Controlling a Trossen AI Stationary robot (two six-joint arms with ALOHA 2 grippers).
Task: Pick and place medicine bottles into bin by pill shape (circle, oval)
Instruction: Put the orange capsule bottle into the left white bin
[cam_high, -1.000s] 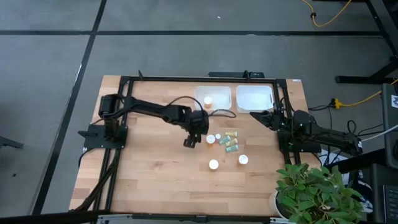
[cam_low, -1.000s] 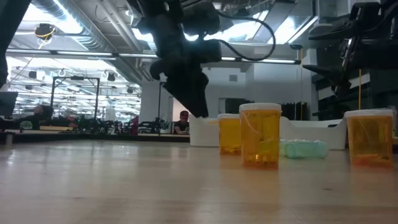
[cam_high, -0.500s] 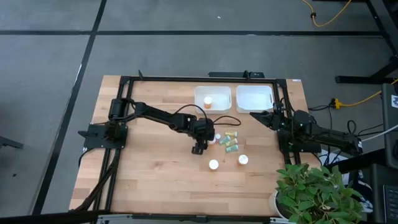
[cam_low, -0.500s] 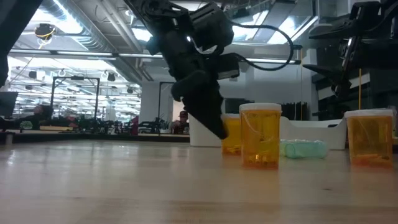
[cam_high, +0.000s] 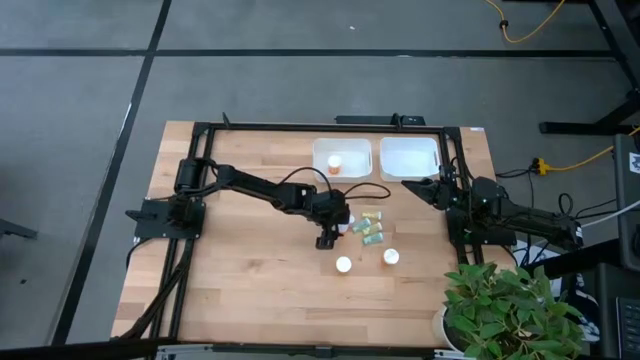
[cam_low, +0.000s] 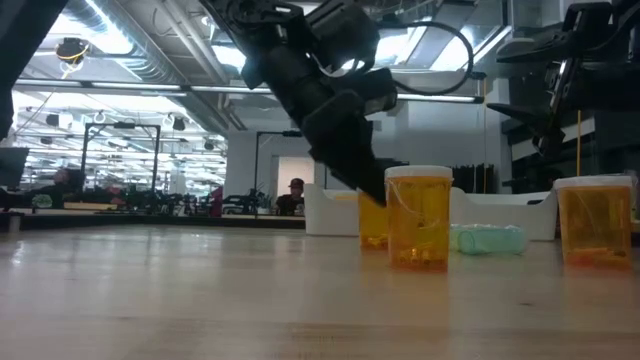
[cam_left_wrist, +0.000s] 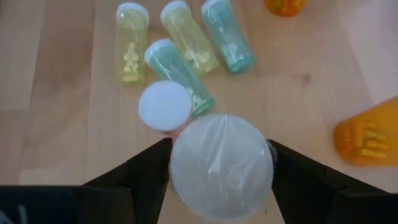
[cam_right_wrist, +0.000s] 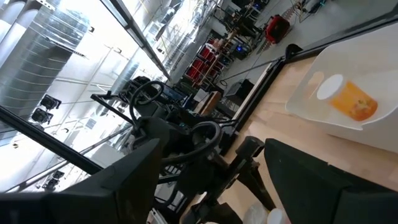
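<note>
In the left wrist view, a bottle's round white cap (cam_left_wrist: 221, 165) fills the gap between the left gripper (cam_high: 326, 238)'s jaws — a dark finger stands close on each side, though whether they pinch it or only bracket it cannot be told. Just past it stands a second white-capped bottle (cam_left_wrist: 165, 106), and beyond that four pale bottles (cam_left_wrist: 180, 53) lie on their sides on the worktop (cam_high: 240, 280), green-teal and yellowish, with small pills showing through their walls (their shape is too small to make out). Two more orange bottles (cam_high: 343, 265) stand apart on the near part of the worktop, caps up.

Farther back, two white bins sit side by side at the worktop's rear edge: the left bin (cam_high: 342, 147) holds one orange bottle (cam_high: 334, 162) — the right bin (cam_high: 409, 157) shows only its white floor. The right gripper (cam_high: 410, 184) waits near the right bin's front corner; its jaws are part open.
</note>
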